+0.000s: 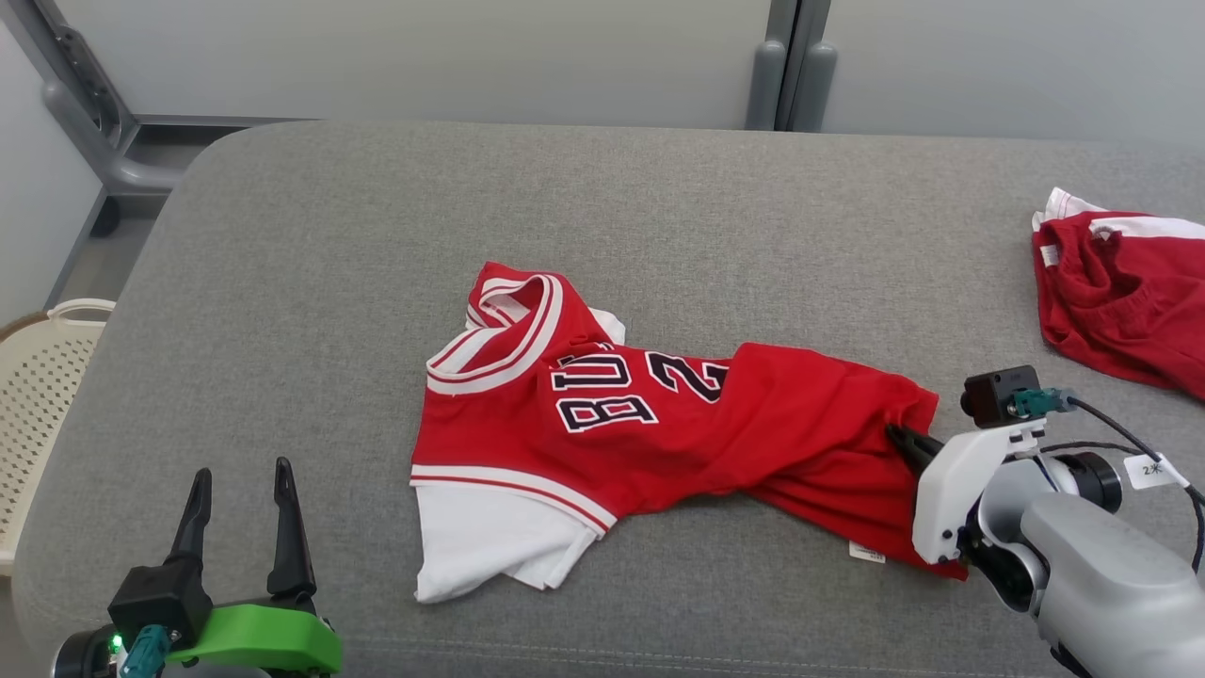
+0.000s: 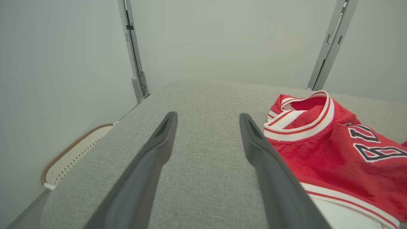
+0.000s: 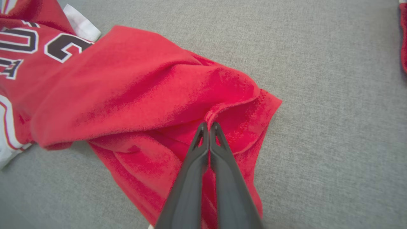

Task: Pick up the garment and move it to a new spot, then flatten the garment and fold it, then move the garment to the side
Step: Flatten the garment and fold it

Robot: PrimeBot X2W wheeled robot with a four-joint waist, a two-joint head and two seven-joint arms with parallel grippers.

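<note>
Pinching a fold of hem, the right gripper (image 1: pixel 906 441) has its fingers pressed together on the red garment (image 1: pixel 659 424), which lies on the grey table (image 1: pixel 329 235). From that gripper the garment's long axis runs toward the robot's left, with the collar (image 1: pixel 513 320) farthest off. The left gripper (image 1: pixel 241 471), spread and empty, sits well apart, so the lift looks to be the right arm's.

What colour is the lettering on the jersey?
Lettering on the jersey is black, outlined white; head view shows it best.
</note>
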